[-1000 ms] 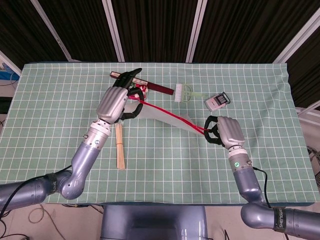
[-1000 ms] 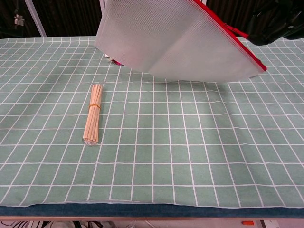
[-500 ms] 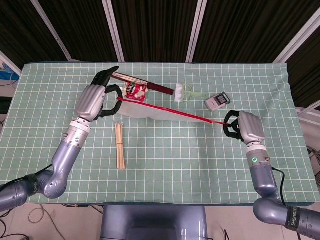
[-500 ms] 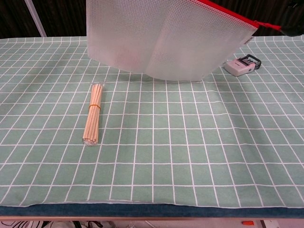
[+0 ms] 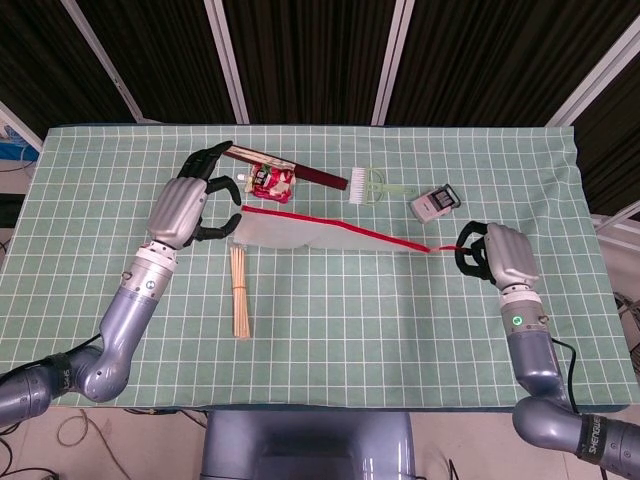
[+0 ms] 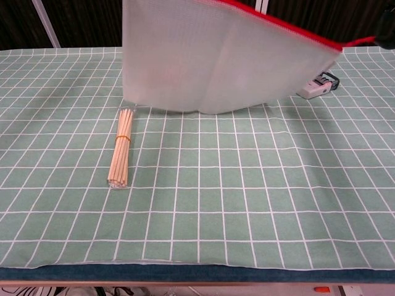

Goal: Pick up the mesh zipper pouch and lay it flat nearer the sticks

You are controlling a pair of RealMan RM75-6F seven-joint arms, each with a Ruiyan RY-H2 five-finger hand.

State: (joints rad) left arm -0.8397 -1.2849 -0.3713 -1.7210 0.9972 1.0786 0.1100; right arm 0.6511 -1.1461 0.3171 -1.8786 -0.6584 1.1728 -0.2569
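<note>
The mesh zipper pouch [image 5: 300, 232], white with a red zipper edge, hangs in the air between my two hands. My left hand [image 5: 188, 206] has let go of its left corner, just above the top of the bundle of wooden sticks [image 5: 240, 292]. My right hand [image 5: 497, 256] grips the red pull at the pouch's right end. In the chest view the pouch [image 6: 216, 61] fills the upper part as a hanging sheet. Its lower edge is close above the top of the sticks [image 6: 121, 148], which lie on the green checked cloth.
Behind the pouch lie a red snack packet [image 5: 270, 182], a dark red bar [image 5: 295, 171], a white and green brush [image 5: 370, 186] and a grey stamp [image 5: 434, 204], the stamp [image 6: 318, 85] showing at the chest view's right edge. The table edge [image 6: 197, 271] runs along the front.
Both hands moved apart and pulled the pouch out straight. The pouch's left end is now close above the sticks.
</note>
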